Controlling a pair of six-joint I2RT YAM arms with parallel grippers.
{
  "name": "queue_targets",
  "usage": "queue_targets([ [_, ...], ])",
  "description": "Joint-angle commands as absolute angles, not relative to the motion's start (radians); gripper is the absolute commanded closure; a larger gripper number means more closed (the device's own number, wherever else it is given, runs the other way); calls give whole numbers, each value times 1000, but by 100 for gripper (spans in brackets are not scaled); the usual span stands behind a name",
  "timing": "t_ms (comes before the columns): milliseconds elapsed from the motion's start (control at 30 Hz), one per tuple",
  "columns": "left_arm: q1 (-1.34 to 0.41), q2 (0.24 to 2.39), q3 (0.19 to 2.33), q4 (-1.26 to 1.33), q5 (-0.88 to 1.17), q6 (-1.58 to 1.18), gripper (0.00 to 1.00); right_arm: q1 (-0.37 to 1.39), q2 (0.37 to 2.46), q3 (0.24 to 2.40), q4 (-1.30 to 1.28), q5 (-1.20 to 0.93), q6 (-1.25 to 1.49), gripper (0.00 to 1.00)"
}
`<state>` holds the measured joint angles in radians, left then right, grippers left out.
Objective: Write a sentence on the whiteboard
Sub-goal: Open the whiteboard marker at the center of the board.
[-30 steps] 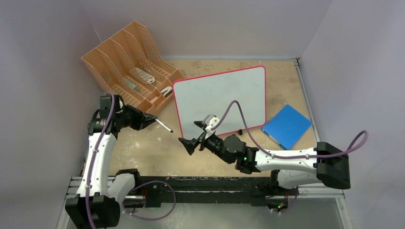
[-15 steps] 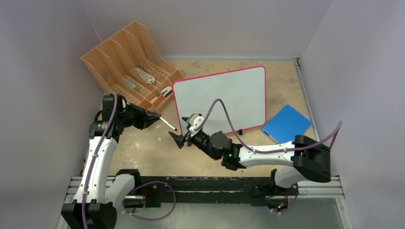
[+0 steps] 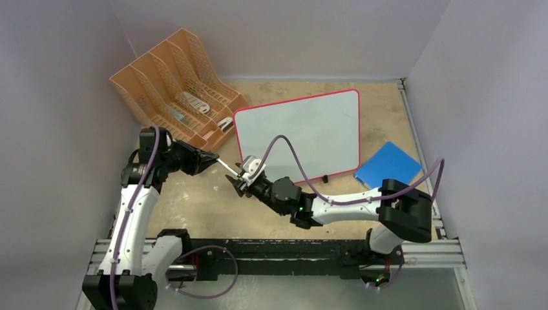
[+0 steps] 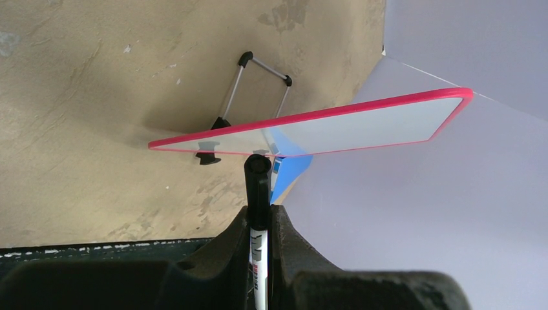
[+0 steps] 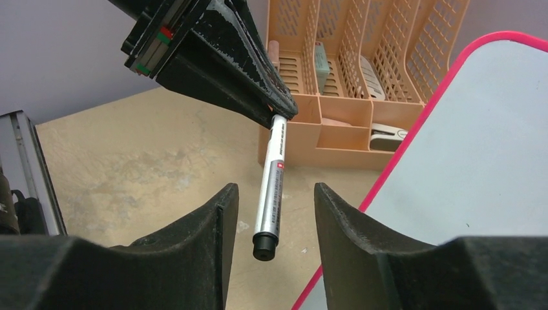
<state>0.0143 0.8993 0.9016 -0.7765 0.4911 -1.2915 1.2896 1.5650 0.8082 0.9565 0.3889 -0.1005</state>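
The whiteboard, with a red-pink frame, stands propped at the middle back, and no sentence shows on its white face. My left gripper is shut on a marker with a silver-white barrel, which points right toward the board's lower left corner. In the left wrist view the marker sticks out past the left gripper, black end first, toward the whiteboard. My right gripper is open, one finger on each side of the marker's free end, with a gap on both sides.
An orange mesh desk organizer holding small items stands at the back left, close behind the left gripper. A blue square pad lies right of the board. Grey walls enclose the table on three sides.
My right arm has swung left from below the board to the marker's tip, and its jaws have narrowed around it. The left gripper moved slightly right with the marker.
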Motion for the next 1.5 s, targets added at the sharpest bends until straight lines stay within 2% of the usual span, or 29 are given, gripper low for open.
queue_targets([
  [0,6,894,914,-774,508,-1429,100,1295,1563,859,1022,380,-126,52],
  [400,6,893,901,-765,522,-1437,100,1295,1587,884,1022,384,-127,65],
  [533,7,892,892,-760,530,-1440,100,1294,1591,891,1021,376,-121,76],
  [700,6,880,877,-755,526,-1431,100,1295,1583,904,981,364,-95,100],
  [733,6,876,875,-753,523,-1426,100,1294,1575,903,971,364,-88,100],
  [833,6,859,871,-744,514,-1405,89,1293,1542,891,941,364,-70,100],
  [1000,6,829,892,-709,485,-1305,59,1292,1450,887,835,371,-28,100],
  [1033,6,818,917,-678,463,-1231,49,1291,1407,897,748,369,-11,100],
  [1300,-30,790,1005,-484,458,-714,34,1237,1224,947,390,306,111,100],
  [1467,-72,793,1009,-369,688,-409,29,1135,1133,995,198,152,171,100],
])
